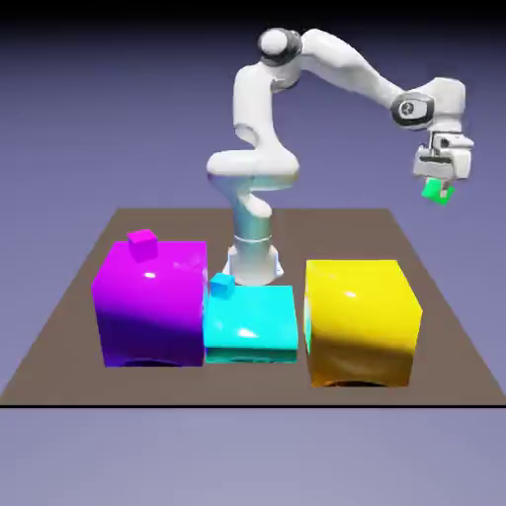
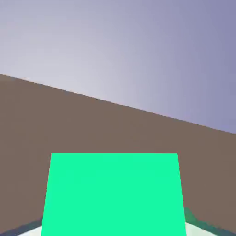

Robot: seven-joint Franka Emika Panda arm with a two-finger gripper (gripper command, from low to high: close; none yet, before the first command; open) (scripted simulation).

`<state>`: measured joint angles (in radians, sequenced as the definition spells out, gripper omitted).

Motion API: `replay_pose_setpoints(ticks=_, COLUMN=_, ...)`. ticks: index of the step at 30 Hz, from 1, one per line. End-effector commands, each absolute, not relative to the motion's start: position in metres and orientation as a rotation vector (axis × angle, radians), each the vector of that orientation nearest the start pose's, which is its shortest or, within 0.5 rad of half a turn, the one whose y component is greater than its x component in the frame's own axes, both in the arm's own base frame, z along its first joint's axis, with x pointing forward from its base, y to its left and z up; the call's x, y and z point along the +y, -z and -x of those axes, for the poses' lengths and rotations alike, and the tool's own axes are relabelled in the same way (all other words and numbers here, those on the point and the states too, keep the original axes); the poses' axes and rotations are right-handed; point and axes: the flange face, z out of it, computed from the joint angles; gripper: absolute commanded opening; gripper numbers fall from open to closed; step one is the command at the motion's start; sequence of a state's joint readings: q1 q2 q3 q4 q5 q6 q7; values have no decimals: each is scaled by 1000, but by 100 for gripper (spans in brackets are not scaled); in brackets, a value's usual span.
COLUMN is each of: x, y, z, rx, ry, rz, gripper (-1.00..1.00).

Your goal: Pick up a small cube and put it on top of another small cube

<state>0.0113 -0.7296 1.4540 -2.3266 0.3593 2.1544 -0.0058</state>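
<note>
Fingertips of the hand [image 1: 442, 184], clamped on the green cube [image 1: 437, 192], are mostly hidden in the hand view.

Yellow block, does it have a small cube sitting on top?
No, the yellow block's top is bare in the exterior view.

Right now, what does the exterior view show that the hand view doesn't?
Only exterior: robot's base, magenta block, cyan block, yellow block, tiny magenta cube, tiny cyan cube.
Only hand: nothing extra, just a close-up along the end effector.
Both: green cube held up, brown table, blue-violet backdrop.
</note>
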Motion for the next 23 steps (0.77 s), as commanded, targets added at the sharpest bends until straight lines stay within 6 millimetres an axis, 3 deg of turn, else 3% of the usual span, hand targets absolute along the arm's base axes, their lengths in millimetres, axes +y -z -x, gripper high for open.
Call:
replay_pose_setpoints(ticks=1, x=484, y=-342, z=-23, rx=-2058, ry=545, rz=2793, gripper=-100)
replay_pose_setpoints(ticks=4, x=470, y=-295, z=-9, rx=-2406, ry=661, rz=2704, gripper=-100)
replay_pose_setpoints(ticks=9, x=405, y=-212, z=-75, rx=-2946, ry=617, rz=2642, gripper=-100)
replay_pose_setpoints(ticks=13, x=337, y=-167, z=-127, rx=-3384, ry=379, rz=2518, gripper=-100)
replay_pose_setpoints(ticks=14, x=337, y=-167, z=-127, rx=-3384, ry=379, rz=2517, gripper=-100)
replay_pose_setpoints(ticks=20, x=316, y=-125, z=-167, rx=-3384, ry=379, rz=2517, gripper=-100)
replay_pose_setpoints(ticks=21, x=316, y=-125, z=-167, rx=-3384, ry=379, rz=2517, gripper=100)
replay_pose_setpoints(ticks=23, x=321, y=-133, z=-160, rx=-3385, ry=383, rz=2518, gripper=100)
